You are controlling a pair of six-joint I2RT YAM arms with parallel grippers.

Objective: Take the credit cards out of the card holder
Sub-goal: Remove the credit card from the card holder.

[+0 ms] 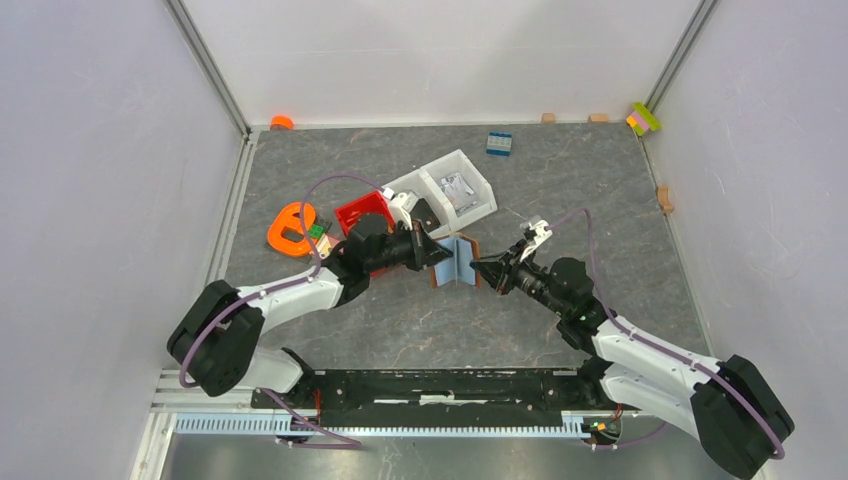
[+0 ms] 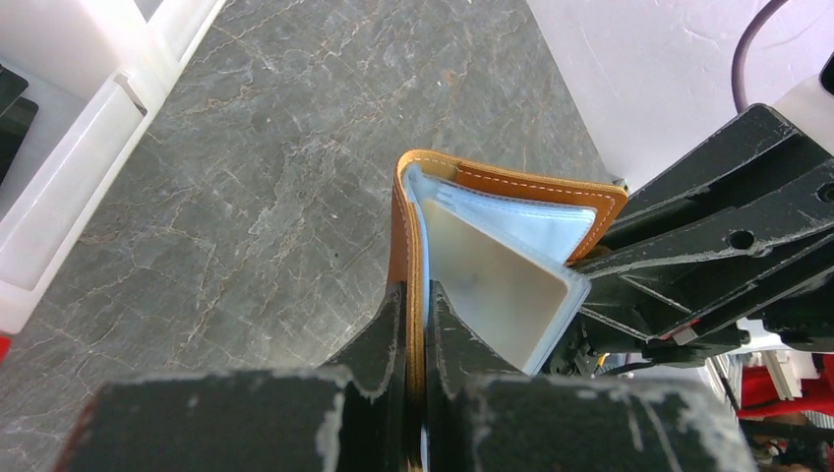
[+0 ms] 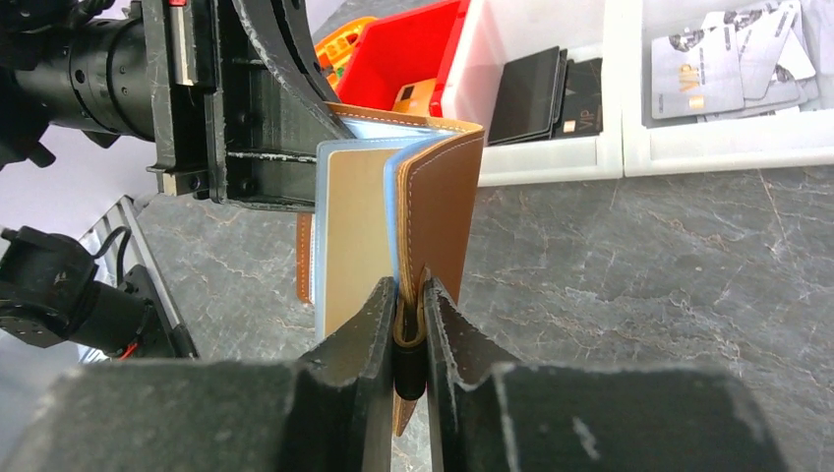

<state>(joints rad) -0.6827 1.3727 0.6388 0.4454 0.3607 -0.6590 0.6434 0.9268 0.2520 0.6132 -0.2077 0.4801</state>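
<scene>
The brown card holder (image 1: 458, 259) is held open like a book above the table, between the two arms. My left gripper (image 1: 437, 252) is shut on its left cover (image 2: 401, 231). My right gripper (image 1: 481, 268) is shut on its right cover (image 3: 445, 211), at the strap tab. Inside are pale blue sleeves (image 2: 536, 224), and one holds a tan card (image 3: 356, 231), also seen in the left wrist view (image 2: 492, 285). The pale blue/silvery card cannot be told apart from the sleeves.
A white two-part bin (image 1: 448, 190) stands behind the holder, with black wallet-like items (image 3: 551, 90) and silvery cards (image 3: 723, 59). A red bin (image 1: 362, 212) and an orange ring-shaped object (image 1: 292, 228) lie at the left. A blue block (image 1: 499, 143) sits at the back.
</scene>
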